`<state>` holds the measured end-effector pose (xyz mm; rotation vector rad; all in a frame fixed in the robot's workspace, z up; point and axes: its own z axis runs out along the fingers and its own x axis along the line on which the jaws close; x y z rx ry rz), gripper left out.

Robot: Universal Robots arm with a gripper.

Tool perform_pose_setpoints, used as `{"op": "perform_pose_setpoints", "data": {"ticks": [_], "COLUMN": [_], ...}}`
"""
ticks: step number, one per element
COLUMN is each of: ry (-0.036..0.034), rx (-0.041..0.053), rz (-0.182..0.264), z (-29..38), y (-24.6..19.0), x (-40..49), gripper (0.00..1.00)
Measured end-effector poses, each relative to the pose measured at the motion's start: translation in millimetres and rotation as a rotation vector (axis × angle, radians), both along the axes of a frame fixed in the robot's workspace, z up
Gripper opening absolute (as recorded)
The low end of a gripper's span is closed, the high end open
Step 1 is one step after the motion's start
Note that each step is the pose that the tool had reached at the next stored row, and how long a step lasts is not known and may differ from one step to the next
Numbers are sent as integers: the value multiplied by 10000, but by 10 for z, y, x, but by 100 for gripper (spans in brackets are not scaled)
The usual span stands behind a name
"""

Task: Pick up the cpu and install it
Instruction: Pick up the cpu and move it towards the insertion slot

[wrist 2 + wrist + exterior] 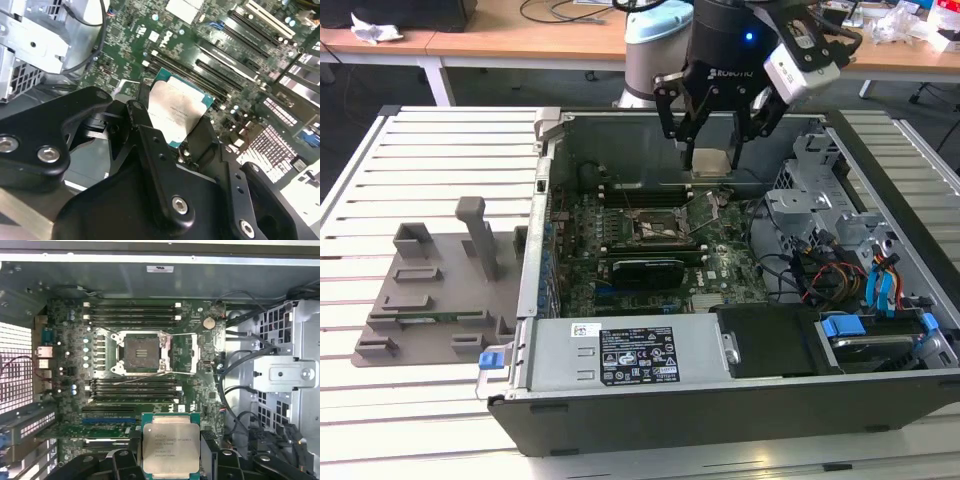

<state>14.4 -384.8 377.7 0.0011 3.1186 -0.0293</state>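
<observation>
The hand [712,152] is clenched on the cpu [710,164], a finger on each of two opposite edges, and hangs above the open computer case [720,415], which lies on its side on the slatted white surface [420,150]; a grey fixture block [430,290] sits on that surface at the exterior view's left, right beside the case. Inside the case the green motherboard [150,405] lies flat, and on it the cpu socket [141,354] shows a bare dark middle within its metal frame; in the first wrist view the cpu [170,442] is clear of the socket, metal top towards the camera and roughly square to the frame.

The step in hand looks like carrying the chip over to the socket; to do it well, I judge, the chip should stay level and square to the frame, come straight down without sliding, and get no extra squeeze, since the contacts below are delicate.

The wrist points steeply down into the case; in the second wrist view the black fingers [142,125] flank the cpu [177,112] at its edges.
</observation>
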Motion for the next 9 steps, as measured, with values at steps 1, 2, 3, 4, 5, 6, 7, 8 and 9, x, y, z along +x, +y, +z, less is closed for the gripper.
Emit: {"op": "perform_pose_setpoints", "data": {"ticks": [1, 2, 3, 4, 5, 6, 7, 8, 9], "ry": [3, 6, 7, 9, 10, 11, 12, 13, 14], "rx": [-1, 0, -2, -1, -1, 0, -2, -3, -8], "rz": [-1, 0, 0, 0, -1, -1, -1, 0, -2], "z": [-28, -49, -62, -72, -87, -100, -110, -122, -134], "y": [9, 16, 23, 30, 44, 59, 73, 94, 118], "x": [55, 85, 107, 124, 151, 173, 189, 200, 203], "gripper": [55, 55, 55, 55, 55, 55, 55, 55, 55]}}
